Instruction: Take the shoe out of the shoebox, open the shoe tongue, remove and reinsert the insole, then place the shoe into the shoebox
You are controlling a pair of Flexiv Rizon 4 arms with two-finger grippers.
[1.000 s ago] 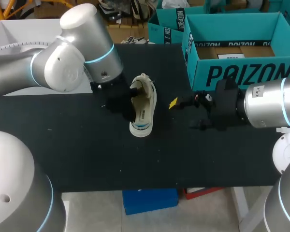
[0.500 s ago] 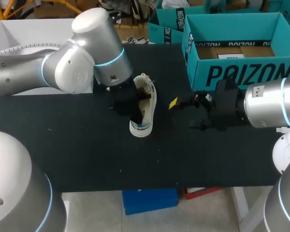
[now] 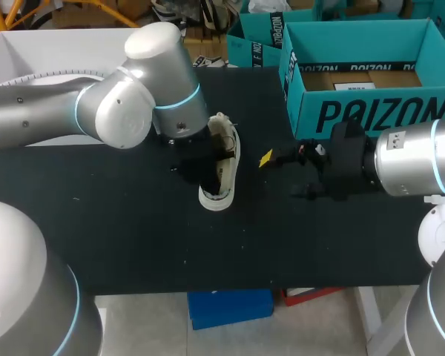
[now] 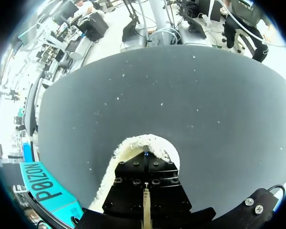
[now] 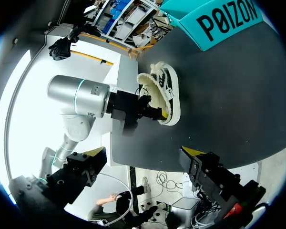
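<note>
The shoe (image 3: 222, 169) is out of the box. It is on the black tabletop (image 3: 133, 237), near the middle, and it stands on its sole with the opening facing up. The left gripper (image 3: 196, 157) is pushed into this opening. In the left wrist view only its black body shows, with the white fleecy collar around it, so I cannot tell if it is spread, pressed together or pinching something.

During the last second the left arm has come further across toward the shoe, and its gripper now covers the inner part that was open to see before. The shoe itself has stayed at its place. I judge that the insole step is in hand, not yet finished.

The right gripper (image 3: 282, 176) has not moved. It waits just beside the shoe, spread, with nothing between.

Farther back, the teal shoebox (image 3: 363, 111) stands open, well apart from the shoe.
</note>
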